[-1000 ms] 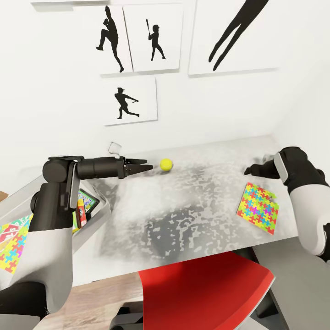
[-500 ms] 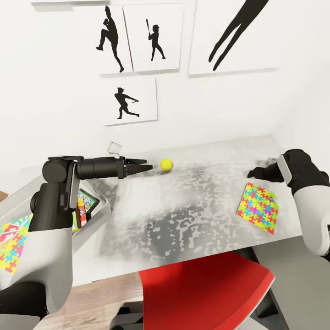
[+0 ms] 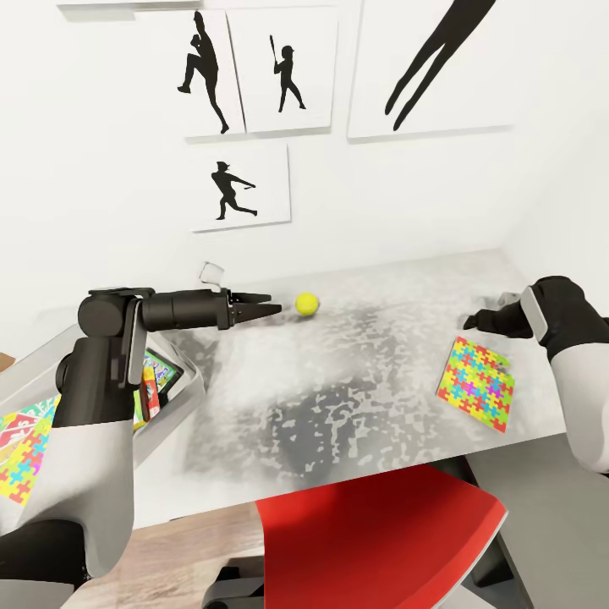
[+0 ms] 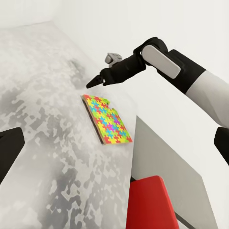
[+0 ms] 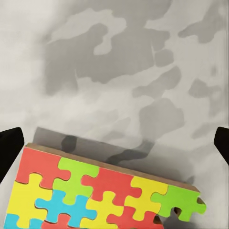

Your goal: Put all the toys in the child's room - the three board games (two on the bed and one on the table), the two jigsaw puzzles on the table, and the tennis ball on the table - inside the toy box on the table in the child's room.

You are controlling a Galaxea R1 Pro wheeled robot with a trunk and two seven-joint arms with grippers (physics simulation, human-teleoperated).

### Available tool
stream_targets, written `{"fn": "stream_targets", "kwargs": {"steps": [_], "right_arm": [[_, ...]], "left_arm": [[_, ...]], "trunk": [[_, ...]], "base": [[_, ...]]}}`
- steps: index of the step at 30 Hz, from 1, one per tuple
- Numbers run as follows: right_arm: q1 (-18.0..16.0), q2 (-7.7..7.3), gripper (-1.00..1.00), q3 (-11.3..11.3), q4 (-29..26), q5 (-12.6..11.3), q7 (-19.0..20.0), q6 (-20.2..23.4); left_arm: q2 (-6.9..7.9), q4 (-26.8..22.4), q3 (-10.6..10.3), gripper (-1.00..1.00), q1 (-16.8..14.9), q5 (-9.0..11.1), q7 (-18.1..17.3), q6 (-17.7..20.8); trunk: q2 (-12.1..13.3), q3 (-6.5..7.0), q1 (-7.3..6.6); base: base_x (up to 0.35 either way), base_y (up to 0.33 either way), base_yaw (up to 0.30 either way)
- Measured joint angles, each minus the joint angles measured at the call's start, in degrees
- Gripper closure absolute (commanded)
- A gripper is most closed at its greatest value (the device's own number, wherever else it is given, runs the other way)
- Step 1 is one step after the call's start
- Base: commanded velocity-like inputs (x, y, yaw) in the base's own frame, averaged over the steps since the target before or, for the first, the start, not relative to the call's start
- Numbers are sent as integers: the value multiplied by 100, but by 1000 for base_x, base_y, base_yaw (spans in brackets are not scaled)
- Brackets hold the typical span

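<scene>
your left fingers (image 3: 269, 308) sat wide open, empty, just short of the ball (image 3: 307, 303) | right fingers (image 3: 470, 321) spread wide, hovering over the puzzle (image 3: 476, 383) on the tabletop (image 3: 338, 397) | bin (image 3: 182, 397) at far left with boxes inside

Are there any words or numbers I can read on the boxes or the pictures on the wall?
None can be read.
The jigsaw puzzle on the table shows only coloured pieces.
The wall pictures are black baseball-player shapes, no letters.
The boxes in the toy box, behind the left arm, have print too hidden and blurred to read.
</scene>
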Motion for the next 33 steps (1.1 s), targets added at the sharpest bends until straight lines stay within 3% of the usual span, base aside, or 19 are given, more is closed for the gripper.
{"fn": "stream_targets", "kwargs": {"steps": [22,33], "right_arm": [[0,-23,-100,0,86,-7,45,0],[-4,-86,-100,-58,366,-123,450,-1]], "left_arm": [[9,-42,9,-100,-6,-1,0,17],[9,-45,9,-100,-10,0,0,21]], "trunk": [[0,0,0],[-3,1,-1]], "base": [[0,0,0],[0,0,0]]}}
